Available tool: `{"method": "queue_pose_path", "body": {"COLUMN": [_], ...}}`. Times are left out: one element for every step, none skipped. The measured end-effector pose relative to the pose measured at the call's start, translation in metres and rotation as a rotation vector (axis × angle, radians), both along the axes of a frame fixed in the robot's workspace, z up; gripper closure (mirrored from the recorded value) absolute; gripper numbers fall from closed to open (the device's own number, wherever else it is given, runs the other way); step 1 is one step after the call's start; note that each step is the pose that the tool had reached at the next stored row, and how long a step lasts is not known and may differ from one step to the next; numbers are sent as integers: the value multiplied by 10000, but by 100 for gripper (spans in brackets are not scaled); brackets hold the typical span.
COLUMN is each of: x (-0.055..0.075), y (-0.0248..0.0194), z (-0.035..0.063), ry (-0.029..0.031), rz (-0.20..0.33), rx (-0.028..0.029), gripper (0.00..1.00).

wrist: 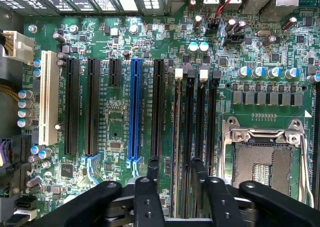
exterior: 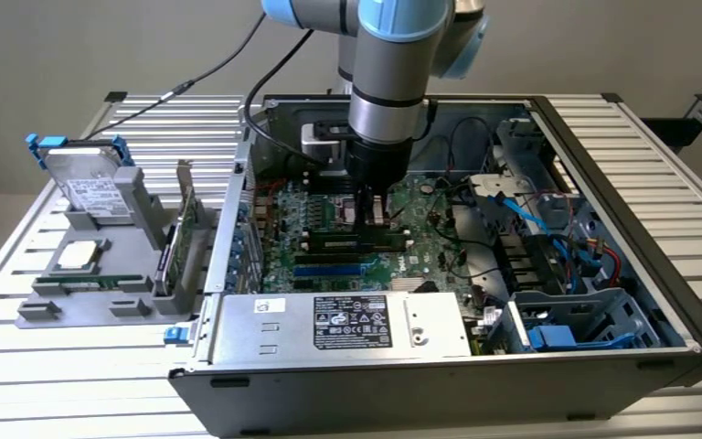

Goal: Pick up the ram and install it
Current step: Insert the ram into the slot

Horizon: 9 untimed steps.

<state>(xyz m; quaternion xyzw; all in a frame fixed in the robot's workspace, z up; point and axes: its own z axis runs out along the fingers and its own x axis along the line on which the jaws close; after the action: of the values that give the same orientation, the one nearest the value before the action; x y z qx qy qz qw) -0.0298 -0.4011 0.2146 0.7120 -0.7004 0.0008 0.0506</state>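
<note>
RAM [wrist: 176, 137] looks to be sitting edge-on in a memory slot [wrist: 178, 87] on the motherboard [wrist: 115, 112], gripper [wrist: 175, 169] right above it, fingers [wrist: 153, 167] spread and not pinching, so probably nearly done, though I can't tell if it's latched.

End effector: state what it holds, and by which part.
Nothing: the end effector sits low over the black slots, but it does not grip the ram there.

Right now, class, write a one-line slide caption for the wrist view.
Gripper above the motherboard's black memory slots, next to the open processor socket.
</note>
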Motion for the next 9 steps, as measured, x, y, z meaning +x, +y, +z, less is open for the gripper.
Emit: {"method": "queue_pose_path", "body": {"x": [0,0,-1,-1,-2,-3,-3,-3,-4], "y": [0,0,0,0,0,0,0,0,0], "z": [2,11,25,43,64,90,119,148,180], "ry": [0,0,0,0,-1,0,0,0,0], "rz": [1,1,0,0,0,0,0,0,0], "rx": [0,1,1,0,1,0,0,0,-1], "gripper": [60,54,54,54,54,54,54,54,54]}}
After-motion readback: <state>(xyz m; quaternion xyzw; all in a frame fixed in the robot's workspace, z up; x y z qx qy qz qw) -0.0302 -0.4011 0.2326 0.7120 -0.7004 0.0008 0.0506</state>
